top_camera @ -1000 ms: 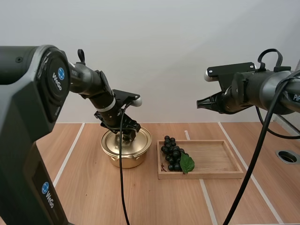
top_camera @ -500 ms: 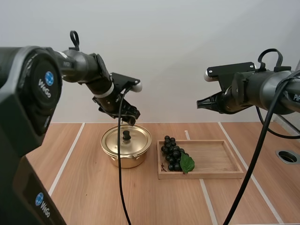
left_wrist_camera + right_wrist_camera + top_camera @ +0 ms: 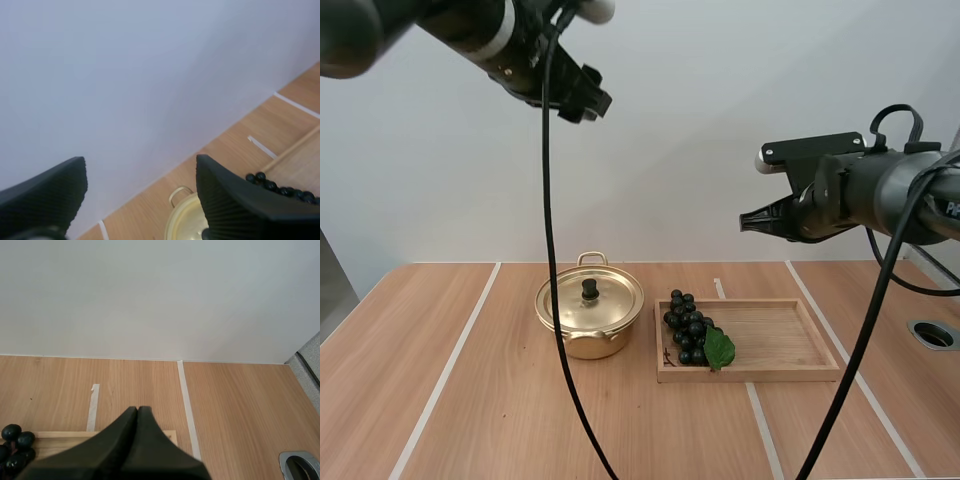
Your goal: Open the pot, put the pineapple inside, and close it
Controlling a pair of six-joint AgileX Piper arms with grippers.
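Nearest, the wooden tabletop shows pale tape lines running away toward the wall. Farther in, a gold pot stands on the tabletop with its lid seated on it and the black knob upright at the centre.

Just beside the pot, to its right, lies a shallow wooden tray; I cannot tell whether the two touch. The fruit in view is a bunch of dark grapes. It lies inside the tray at the end closest to the pot, with a green leaf against its near right side. At the tabletop's right edge, well apart from the tray, sits a round metal-rimmed hole.

Higher and farther back, the right tool hangs in the air above the tray's far side. Its fingers are clenched together on nothing, forming one dark wedge that points left. In the right wrist view that wedge sits over the tray's far rim, with the grapes off to one side.

Highest of all, the left tool hangs against the wall, well above the pot. Its fingers stand released and wide apart, ribbed faces turned to each other, with nothing between them.
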